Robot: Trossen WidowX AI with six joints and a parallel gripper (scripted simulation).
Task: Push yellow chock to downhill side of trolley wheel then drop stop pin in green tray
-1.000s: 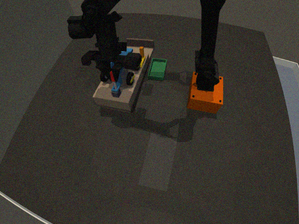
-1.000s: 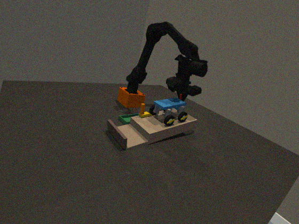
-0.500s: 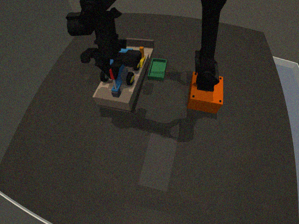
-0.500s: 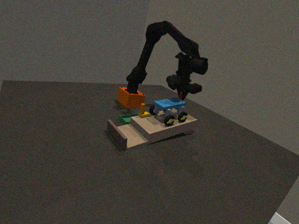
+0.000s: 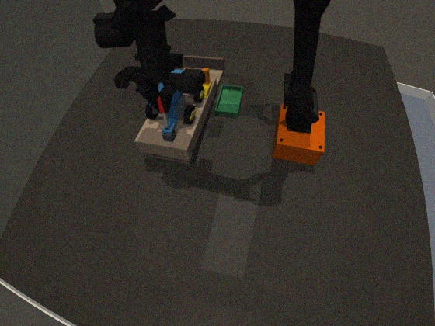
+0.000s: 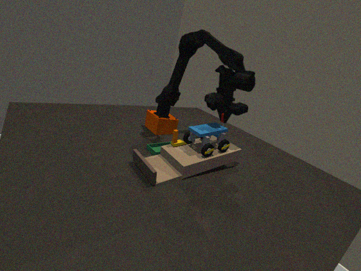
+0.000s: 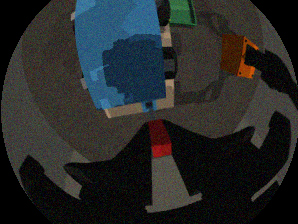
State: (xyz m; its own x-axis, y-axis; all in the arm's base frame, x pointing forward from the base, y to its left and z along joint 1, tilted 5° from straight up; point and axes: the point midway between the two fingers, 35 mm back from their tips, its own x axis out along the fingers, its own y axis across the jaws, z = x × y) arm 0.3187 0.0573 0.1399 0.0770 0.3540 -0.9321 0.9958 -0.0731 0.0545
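My gripper (image 5: 161, 105) (image 6: 223, 119) (image 7: 155, 124) is shut on the red head of the stop pin (image 5: 160, 105) (image 6: 222, 117) (image 7: 161, 149), above the uphill end of the ramp (image 5: 165, 149) (image 6: 206, 165). The pin's grey shaft points down towards a small blue bracket (image 5: 168, 131) (image 7: 149, 105); I cannot tell whether its tip is clear of it. The blue trolley (image 6: 206, 130) (image 7: 120, 25) stands on the ramp, partly hidden by the arm in the top view. The yellow chock (image 5: 207, 91) (image 6: 179, 143), orange handle upright, sits at the downhill side of a tray-side wheel (image 5: 198, 95) (image 6: 187, 137), seemingly against it.
The green tray (image 5: 227, 114) (image 6: 154, 150) (image 7: 194, 15) lies beside the ramp, on the chock's side, with nothing seen in it. The orange arm base (image 5: 299, 153) (image 6: 161, 126) (image 7: 232, 55) stands farther off on that side. An end wall (image 5: 203, 63) (image 6: 144, 168) closes the ramp's downhill end.
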